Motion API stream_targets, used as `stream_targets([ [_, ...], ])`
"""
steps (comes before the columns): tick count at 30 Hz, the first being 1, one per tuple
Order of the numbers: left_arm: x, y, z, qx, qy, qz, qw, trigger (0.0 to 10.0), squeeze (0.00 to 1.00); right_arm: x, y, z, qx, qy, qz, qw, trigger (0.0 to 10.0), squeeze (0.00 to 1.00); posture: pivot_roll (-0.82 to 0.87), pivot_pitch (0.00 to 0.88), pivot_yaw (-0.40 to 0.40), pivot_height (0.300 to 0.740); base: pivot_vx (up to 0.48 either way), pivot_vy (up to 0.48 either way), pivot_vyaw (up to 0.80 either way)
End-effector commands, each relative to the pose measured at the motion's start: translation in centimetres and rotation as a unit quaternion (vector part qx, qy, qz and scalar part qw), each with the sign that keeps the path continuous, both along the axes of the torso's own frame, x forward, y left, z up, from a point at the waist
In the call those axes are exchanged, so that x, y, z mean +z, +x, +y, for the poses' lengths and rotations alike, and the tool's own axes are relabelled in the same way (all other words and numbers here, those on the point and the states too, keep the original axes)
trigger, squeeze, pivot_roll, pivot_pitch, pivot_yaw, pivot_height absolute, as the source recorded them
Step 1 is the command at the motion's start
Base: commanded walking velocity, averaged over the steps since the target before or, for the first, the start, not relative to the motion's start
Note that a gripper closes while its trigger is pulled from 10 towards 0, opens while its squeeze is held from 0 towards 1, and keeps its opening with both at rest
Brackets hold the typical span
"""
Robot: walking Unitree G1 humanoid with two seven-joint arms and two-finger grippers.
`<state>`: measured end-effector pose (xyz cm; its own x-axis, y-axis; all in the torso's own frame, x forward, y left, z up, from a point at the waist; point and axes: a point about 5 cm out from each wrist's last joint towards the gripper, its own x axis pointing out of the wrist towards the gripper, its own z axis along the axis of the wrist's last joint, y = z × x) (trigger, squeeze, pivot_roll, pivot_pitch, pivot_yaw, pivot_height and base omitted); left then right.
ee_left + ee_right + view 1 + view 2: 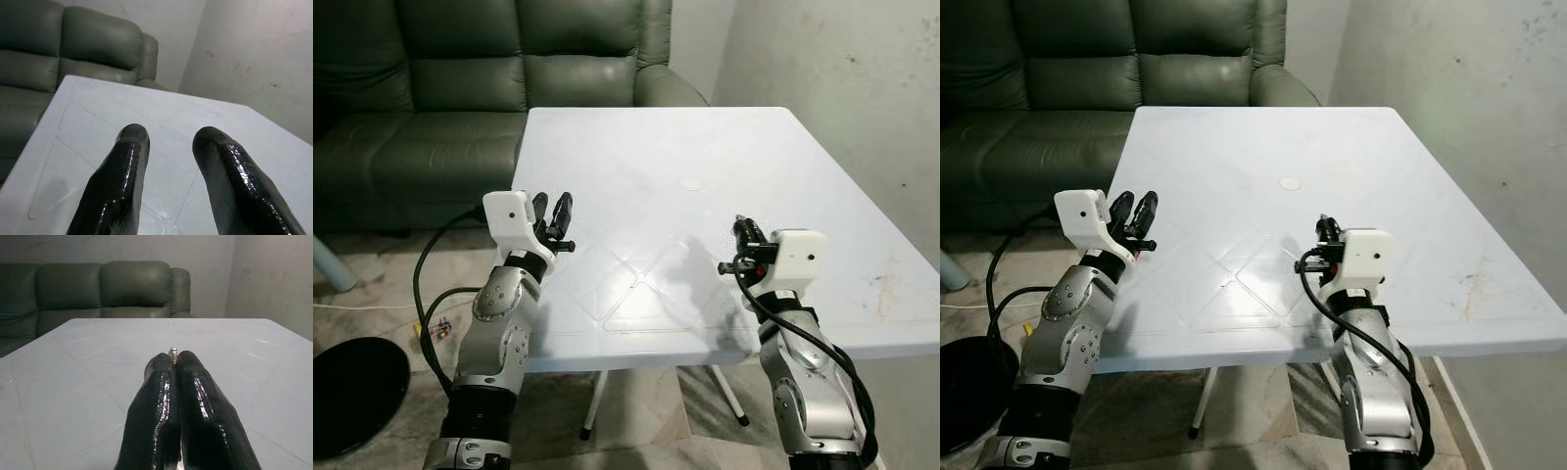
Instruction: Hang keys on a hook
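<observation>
Your left tool is hovering at the table's near left edge, its two black fingers spread apart with a clear gap. Your right tool is hovering over the near right part, its fingers pressing together on a small metallic bit at the tips. Both silver forearms are angling upward from below.

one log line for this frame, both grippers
left gripper: open, over table edge | right gripper: shut on small metal thing
</observation>
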<state>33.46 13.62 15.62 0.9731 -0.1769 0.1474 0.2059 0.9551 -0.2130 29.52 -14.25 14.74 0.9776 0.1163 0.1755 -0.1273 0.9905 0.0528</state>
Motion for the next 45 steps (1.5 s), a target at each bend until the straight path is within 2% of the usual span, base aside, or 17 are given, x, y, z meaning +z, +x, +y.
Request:
stream_targets([
  [1, 0.18, 0.26, 0.01, 0.001, 0.005, -0.001, 1.0, 10.0, 0.0, 0.13, 0.26, 0.19, 0.005, -0.004, -0.001, 1.0, 10.0, 0.0, 0.1, 0.0, -0.032, 0.74, 0.0, 0.0, -0.64],
  [26, -0.29, 0.55, -0.03, -0.004, 0.015, 0.01, 1.0, 10.0, 0.0, -0.36, 0.53, 0.57, 0.015, -0.006, 0.005, 1.0, 10.0, 0.0, 0.11, 0.0, -0.032, 0.74, 0.0, 0.0, -0.64],
  [28, -0.35, 0.63, -0.06, -0.006, 0.003, 0.014, 1.0, 10.0, 0.0, -0.42, 0.53, 0.59, 0.015, -0.006, 0.005, 1.0, 10.0, 0.0, 0.11, 0.0, -0.031, 0.74, 0.0, 0.467, -0.64],
  [31, -0.2, 0.66, -0.12, -0.005, 0.024, 0.006, 1.0, 10.0, 0.0, -0.5, 0.49, 0.68, 0.016, -0.005, 0.006, 1.0, 10.0, 0.0, 0.11, 0.0, -0.03, 0.74, 0.0, 0.155, -0.64],
  [45, -0.48, 0.65, -0.22, 0.003, 0.009, 0.026, 1.0, 10.0, 0.0, -0.49, 0.42, 0.81, 0.018, -0.003, 0.008, 1.0, 10.0, 0.0, 0.11, 0.0, -0.038, 0.74, 0.0, 0.0, -0.64],
])
